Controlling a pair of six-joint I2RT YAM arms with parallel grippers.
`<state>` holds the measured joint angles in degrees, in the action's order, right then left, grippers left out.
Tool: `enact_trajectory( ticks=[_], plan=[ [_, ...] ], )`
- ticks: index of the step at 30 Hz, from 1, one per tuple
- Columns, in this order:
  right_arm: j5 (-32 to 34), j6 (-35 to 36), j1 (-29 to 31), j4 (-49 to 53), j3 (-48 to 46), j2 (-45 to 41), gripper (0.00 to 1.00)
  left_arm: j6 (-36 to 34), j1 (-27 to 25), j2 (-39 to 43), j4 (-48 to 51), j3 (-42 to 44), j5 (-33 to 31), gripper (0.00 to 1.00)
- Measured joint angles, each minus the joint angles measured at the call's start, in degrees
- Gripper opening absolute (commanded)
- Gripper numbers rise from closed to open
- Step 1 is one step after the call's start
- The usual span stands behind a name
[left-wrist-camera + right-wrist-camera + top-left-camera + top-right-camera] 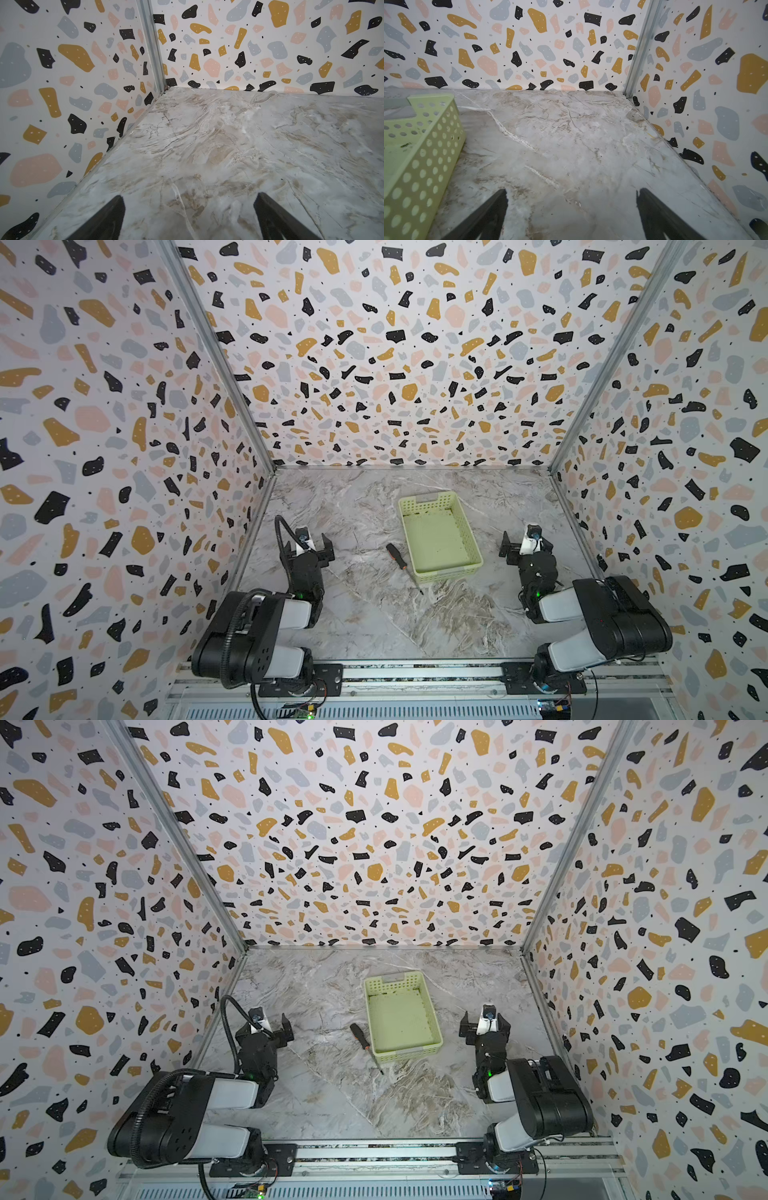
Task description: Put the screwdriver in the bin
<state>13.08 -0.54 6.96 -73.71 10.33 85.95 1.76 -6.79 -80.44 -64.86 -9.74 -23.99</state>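
Observation:
The screwdriver (400, 563) (365, 1045) lies flat on the marble table, just left of the bin's near left corner, with its black handle pointing away and its thin shaft toward the front. The bin (451, 572) (409, 1053) (425, 166) is a pale yellow-green perforated basket and holds nothing. My left gripper (309, 545) (266, 1026) (189, 196) stands open over bare table, well left of the screwdriver. My right gripper (527, 543) (485, 1022) (572, 190) is open too, right of the bin, with nothing between its fingers.
Terrazzo-patterned walls (124, 489) (644, 969) close the table in on the left, back and right. A metal rail (415, 672) carrying both arm bases runs along the front edge. Marble tabletop (374, 635) stretches between the arms.

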Motion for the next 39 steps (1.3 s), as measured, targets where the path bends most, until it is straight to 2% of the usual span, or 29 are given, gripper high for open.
enact_trajectory(
  ticks=[31,33,35,39],
  plan=[
    [-0.4,0.0,-0.5,0.0,0.0,0.0,0.99,-0.1,0.0,0.1,0.1,0.0,1.2,1.00],
    [-0.9,-0.1,-0.8,0.1,0.0,0.0,0.99,0.0,0.0,1.2,2.3,-0.6,1.3,1.00],
    [-1.0,-0.3,-1.2,0.0,0.0,0.0,0.99,0.7,0.0,4.6,10.4,-3.8,1.1,0.99],
    [-1.0,-0.7,-1.6,3.2,0.4,-1.9,0.99,7.4,0.0,12.9,23.9,-13.4,2.0,0.99]
  ],
)
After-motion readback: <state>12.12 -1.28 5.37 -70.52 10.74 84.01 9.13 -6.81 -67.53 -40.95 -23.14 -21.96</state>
